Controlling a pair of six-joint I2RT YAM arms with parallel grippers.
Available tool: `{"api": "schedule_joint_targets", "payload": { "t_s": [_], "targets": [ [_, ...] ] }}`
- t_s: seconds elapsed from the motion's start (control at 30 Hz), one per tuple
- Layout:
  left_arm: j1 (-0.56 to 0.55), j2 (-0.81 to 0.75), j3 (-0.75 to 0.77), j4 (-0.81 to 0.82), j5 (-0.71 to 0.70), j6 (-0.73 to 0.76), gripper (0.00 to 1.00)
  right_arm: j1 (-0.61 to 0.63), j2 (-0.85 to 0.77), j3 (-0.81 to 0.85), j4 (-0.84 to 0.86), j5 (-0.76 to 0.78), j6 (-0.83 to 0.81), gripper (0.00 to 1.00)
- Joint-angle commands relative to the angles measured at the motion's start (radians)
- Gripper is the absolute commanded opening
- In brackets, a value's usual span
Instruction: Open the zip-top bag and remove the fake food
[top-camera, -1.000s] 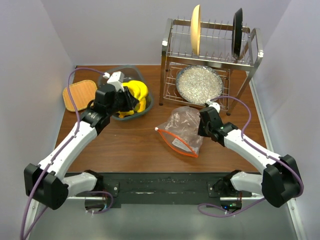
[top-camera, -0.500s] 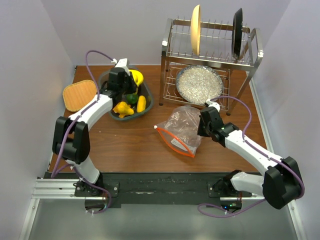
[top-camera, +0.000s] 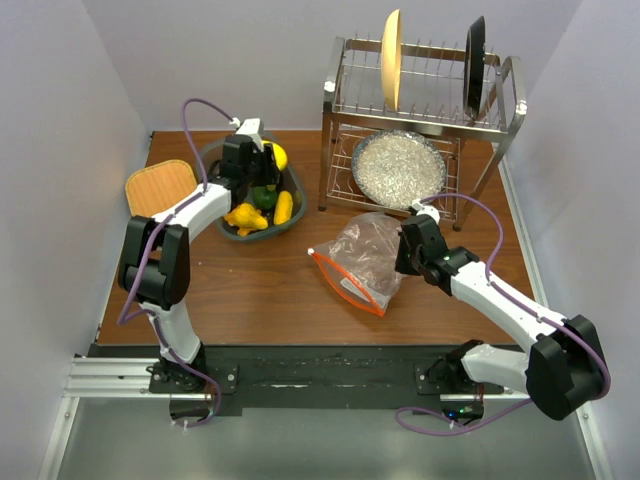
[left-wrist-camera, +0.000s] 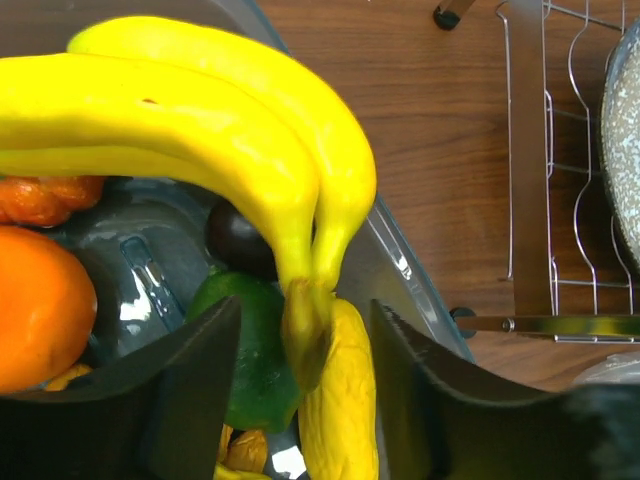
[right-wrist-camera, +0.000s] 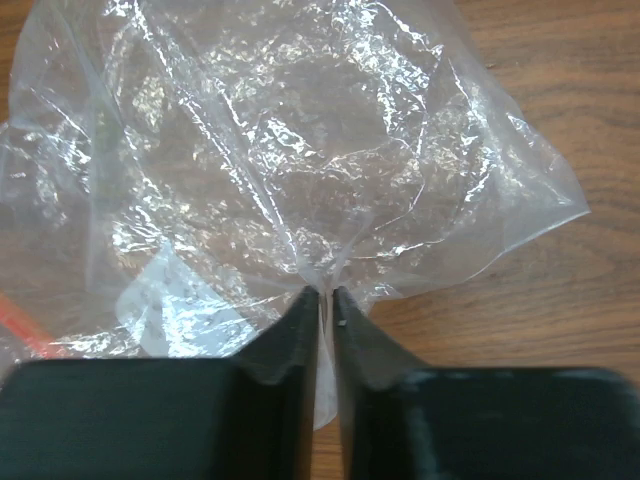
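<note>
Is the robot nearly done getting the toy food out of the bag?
Nearly. Done: the bag looks empty, and bananas, an orange and more lie in the grey tub. In hand: the left tool is open around the banana stem; the right tool has a bag fold between its fingers. Left: probably just pulling both tools away.

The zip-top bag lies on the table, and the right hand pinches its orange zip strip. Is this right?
No. The right hand pinches clear plastic of the zip-top bag, away from the zip strip; the right wrist view shows it.
</note>
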Motion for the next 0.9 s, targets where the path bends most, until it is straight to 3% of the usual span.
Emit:
{"api": "schedule_joint_targets", "payload": {
  "t_s": [0.0,0.23,0.37,0.5,0.87],
  "targets": [
    [0.006,-0.092,-0.034,0.068,-0.041,-0.003,0.71,-0.002,-0.027,0.003,0.020,-0.026,-0.015,0.23],
    [0.003,-0.276,-0.114,-0.056,-0.105,-0.109,0.99,-0.002,-0.045,0.014,0.008,-0.043,-0.018,0.46],
    [-0.020,-0.394,-0.203,-0.094,-0.102,-0.153,1.00,-0.004,-0.074,0.026,-0.006,-0.046,-0.018,0.62],
    [-0.107,-0.492,-0.277,-0.140,-0.151,-0.173,1.00,-0.004,-0.094,0.043,-0.020,-0.060,-0.021,0.70],
    [-0.489,-0.631,-0.493,-0.078,-0.213,-0.249,1.00,-0.004,-0.206,0.075,-0.052,-0.109,0.003,0.82]
  ]
}}
